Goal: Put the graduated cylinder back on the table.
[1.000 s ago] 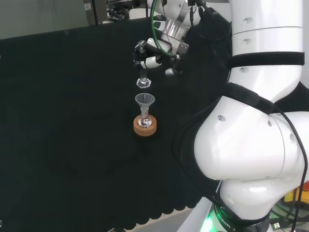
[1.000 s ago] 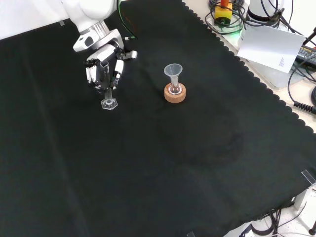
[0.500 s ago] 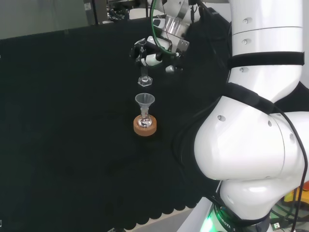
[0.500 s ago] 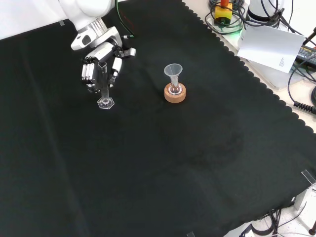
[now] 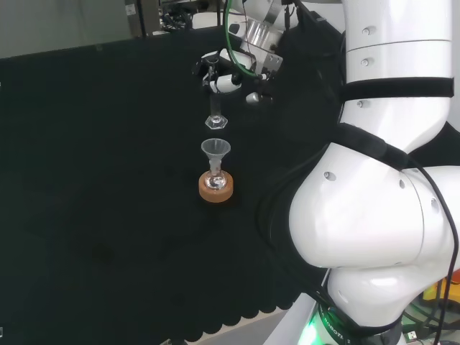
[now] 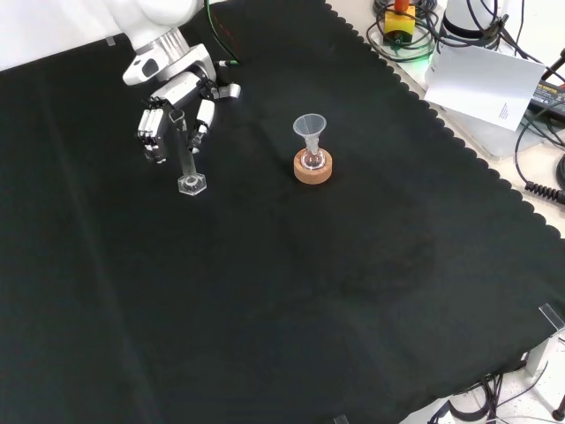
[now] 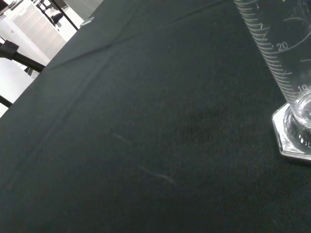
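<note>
In the front view, the hand (image 6: pixel 172 110) is at the left, above the cloth (image 6: pixel 309 291), with its fingers (image 6: pixel 152 132) half open and bent. They hang on both sides of the upper part of the graduated cylinder (image 6: pixel 189 168) and do not clamp it. The cylinder stands upright, its long axis vertical and its six-sided foot flat on the cloth, just below the fingertips. To the right, well apart, a funnel (image 6: pixel 310 129) sits over a cork ring (image 6: pixel 312 168). A straight lift upward would probably clear the cylinder.

Black cloth (image 6: pixel 309 291) with scalloped edge covers bench; grey wall (image 5: pixel 57 25) behind; cables (image 6: pixel 538 132) alongside.
</note>
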`<state>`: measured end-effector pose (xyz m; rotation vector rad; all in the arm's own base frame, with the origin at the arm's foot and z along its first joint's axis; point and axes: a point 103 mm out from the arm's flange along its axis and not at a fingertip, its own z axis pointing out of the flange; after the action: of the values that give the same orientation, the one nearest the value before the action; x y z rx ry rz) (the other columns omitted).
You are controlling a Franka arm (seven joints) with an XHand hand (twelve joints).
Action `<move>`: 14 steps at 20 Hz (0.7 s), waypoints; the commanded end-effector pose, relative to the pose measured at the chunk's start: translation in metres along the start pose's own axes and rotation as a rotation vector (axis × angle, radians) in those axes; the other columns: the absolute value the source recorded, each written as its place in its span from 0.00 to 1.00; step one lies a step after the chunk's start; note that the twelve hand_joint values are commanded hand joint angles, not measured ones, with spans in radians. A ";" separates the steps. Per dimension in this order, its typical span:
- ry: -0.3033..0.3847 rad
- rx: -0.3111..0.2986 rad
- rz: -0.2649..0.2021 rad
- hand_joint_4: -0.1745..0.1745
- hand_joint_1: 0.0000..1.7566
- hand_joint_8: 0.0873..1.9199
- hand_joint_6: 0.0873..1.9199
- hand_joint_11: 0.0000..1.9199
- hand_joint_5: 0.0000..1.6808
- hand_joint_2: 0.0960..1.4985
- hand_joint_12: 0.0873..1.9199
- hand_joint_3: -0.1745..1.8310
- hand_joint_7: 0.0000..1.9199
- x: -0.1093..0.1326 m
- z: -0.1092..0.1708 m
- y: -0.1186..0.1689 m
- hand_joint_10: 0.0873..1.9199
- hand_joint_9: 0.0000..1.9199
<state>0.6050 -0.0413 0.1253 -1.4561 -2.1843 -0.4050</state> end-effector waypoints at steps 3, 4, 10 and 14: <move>0.003 -0.048 0.006 0.35 0.54 0.29 0.22 0.22 0.27 0.68 0.66 0.00 0.19 0.002 -0.029 0.000 0.00 0.43; -0.005 -0.051 0.010 0.35 0.54 0.29 0.21 0.22 0.26 0.68 0.66 0.00 0.19 0.000 -0.033 -0.001 0.00 0.43; -0.038 -0.066 0.025 0.34 0.52 0.30 0.13 0.19 0.25 0.67 0.67 0.00 0.14 0.001 -0.062 -0.011 0.00 0.39; -0.059 -0.083 0.035 0.34 0.51 0.30 0.11 0.17 0.25 0.66 0.68 0.00 0.13 0.007 -0.079 -0.021 0.00 0.38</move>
<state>0.6111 -0.0698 0.1755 -1.5250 -2.2031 -0.4534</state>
